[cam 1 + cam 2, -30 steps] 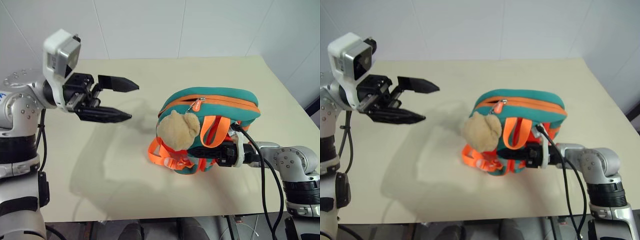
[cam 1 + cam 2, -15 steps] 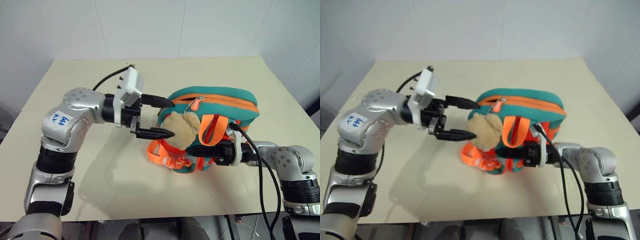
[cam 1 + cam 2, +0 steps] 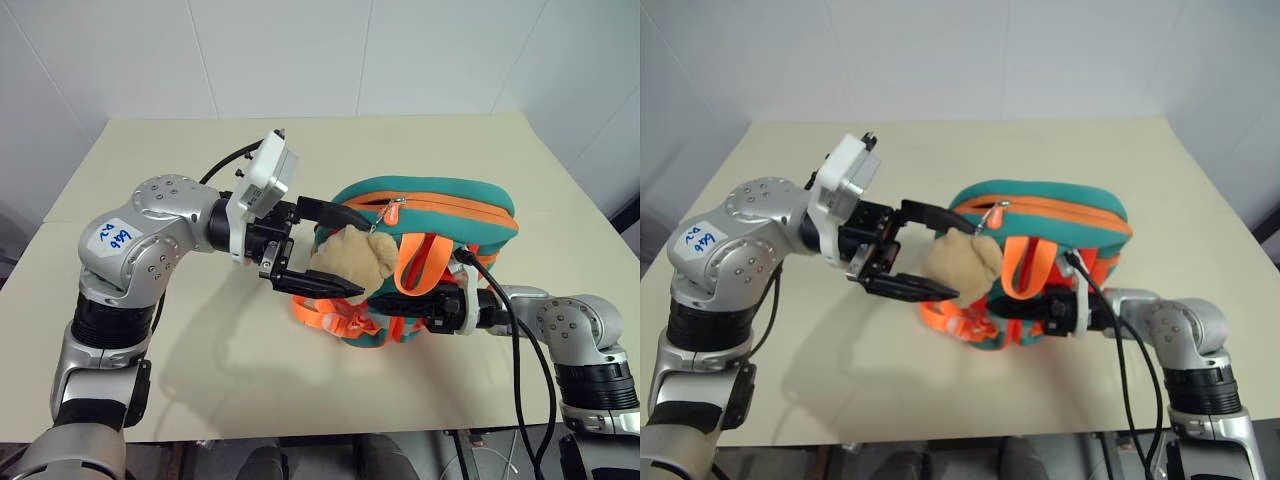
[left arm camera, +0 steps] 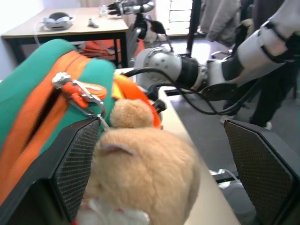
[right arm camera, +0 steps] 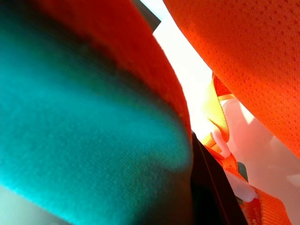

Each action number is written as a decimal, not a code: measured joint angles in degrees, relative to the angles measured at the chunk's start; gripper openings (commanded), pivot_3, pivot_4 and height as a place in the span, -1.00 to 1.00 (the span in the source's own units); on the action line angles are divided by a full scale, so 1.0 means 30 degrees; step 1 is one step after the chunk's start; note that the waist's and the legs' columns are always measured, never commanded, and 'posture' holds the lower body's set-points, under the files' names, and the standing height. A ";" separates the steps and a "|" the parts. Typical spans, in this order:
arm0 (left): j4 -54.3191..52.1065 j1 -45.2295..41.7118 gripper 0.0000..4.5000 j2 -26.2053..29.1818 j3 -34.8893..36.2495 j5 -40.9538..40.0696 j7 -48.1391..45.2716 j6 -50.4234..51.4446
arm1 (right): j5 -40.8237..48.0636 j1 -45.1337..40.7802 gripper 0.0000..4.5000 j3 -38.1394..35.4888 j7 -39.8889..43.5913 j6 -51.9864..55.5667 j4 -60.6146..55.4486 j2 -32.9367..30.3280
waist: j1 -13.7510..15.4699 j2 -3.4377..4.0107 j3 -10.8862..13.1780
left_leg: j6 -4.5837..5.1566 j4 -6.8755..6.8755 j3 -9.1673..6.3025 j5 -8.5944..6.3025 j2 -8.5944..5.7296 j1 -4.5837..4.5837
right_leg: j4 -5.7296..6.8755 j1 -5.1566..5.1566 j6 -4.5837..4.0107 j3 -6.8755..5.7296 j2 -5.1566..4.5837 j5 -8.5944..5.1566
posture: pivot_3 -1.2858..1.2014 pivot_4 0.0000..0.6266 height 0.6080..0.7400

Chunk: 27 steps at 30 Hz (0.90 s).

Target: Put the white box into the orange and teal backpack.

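The orange and teal backpack (image 3: 440, 205) stands on the cream table (image 3: 190, 350), its zipper line along the top, with a pull (image 3: 390, 210) at the left end. A tan plush bear (image 3: 352, 258) hangs on its front. My left gripper (image 3: 360, 256) is open, one finger above the bear and one below it; in the left wrist view the bear (image 4: 140, 159) sits between the fingers (image 4: 70, 173). My right gripper (image 3: 420, 305) is shut on the backpack's lower part among the orange straps (image 3: 330, 318). The white box is out of view.
A black cable (image 3: 515, 335) loops from my right wrist over the table's near right area. The table's front edge runs close below both arms. Bare tabletop lies left of and behind the backpack, up to the white wall.
My left arm swung in from the far left to the backpack, then went slightly further right and down so its open fingers straddle the bear. The right gripper kept its hold.
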 measured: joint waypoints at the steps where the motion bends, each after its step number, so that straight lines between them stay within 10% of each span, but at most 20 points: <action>1: -0.0134 -0.0007 1.00 0.0265 -0.0028 -0.0007 0.0005 0.0136 | 0.0000 0.0000 -0.75 0.0000 -0.0011 0.0000 0.0000 0.0006 | -0.0007 0.0000 0.0000 | 0.0000 -0.0002 -0.0002 0.0000 0.0001 0.0001 | 0.0001 -0.0001 0.0000 -0.0001 0.0003 0.0000 | 0.03 -0.52 1.00; 12: -0.0328 -0.0035 1.00 -0.0438 -0.2494 0.3278 0.2120 -0.0790 | -0.0008 -0.0004 -0.75 -0.0009 -0.0138 -0.0084 0.0025 0.0181 | 0.0051 0.0000 0.0000 | 0.0000 0.0007 -0.0007 0.0000 -0.0006 -0.0004 | -0.0054 0.0014 0.0002 -0.0002 0.0000 0.0001 | 0.03 -0.52 1.00; 27: 0.0648 0.0484 -0.40 0.1265 -0.1110 0.2712 0.0311 -0.1265 | -0.0007 0.0033 -0.75 -0.0012 -0.0346 -0.0273 -0.0003 0.0311 | -0.0059 0.0001 0.0000 | 0.0000 -0.0012 0.0004 0.0000 0.0000 0.0008 | -0.0070 0.0000 -0.0001 0.0001 0.0006 -0.0001 | 0.03 -0.52 1.00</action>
